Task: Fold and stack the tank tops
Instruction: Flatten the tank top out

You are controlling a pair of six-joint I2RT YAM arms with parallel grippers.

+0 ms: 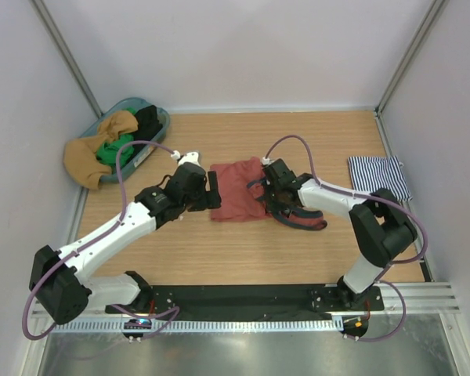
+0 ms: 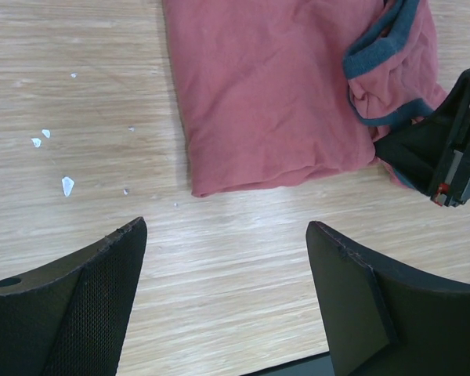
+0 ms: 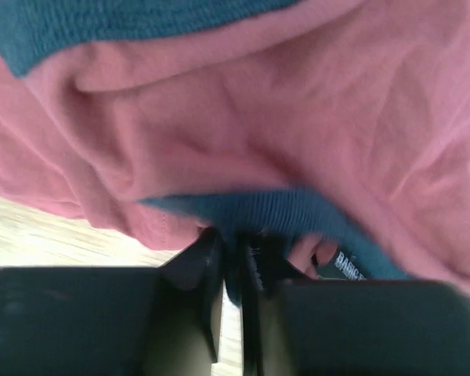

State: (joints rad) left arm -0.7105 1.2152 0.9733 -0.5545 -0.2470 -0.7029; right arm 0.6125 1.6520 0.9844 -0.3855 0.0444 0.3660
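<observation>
The left gripper [image 1: 212, 191] is raised at the left edge of the red tank top [image 1: 236, 190], and the right gripper [image 1: 263, 186] is down on that top's right side. From above, the top lies as a rough folded rectangle on the wooden table [image 1: 243, 251], with a loop of navy trim [image 1: 304, 222] spilling from its near right corner. The striped tank top [image 1: 378, 174], navy and white, lies folded well to the right of the red one. Far to the red top's left, a blue basket [image 1: 158, 119] holds mustard cloth [image 1: 86, 160] and green cloth [image 1: 110, 149].

From the left wrist, the left gripper [image 2: 225, 227] has its fingers spread wide over bare wood, just short of the red tank top's [image 2: 274, 94] folded edge, holding nothing. The cloth lies smooth there and bunches on its right, where the navy trim [image 2: 384, 51] curls and the right gripper [image 2: 446, 149] meets it. White specks [image 2: 66, 185] dot the wood left of the top.

From the right wrist, the right gripper [image 3: 235, 270] is pinched together on the navy trim [image 3: 298, 207]. The red tank top [image 3: 258, 117] is wrinkled above it, beside a label [image 3: 348, 262] with white lettering.
</observation>
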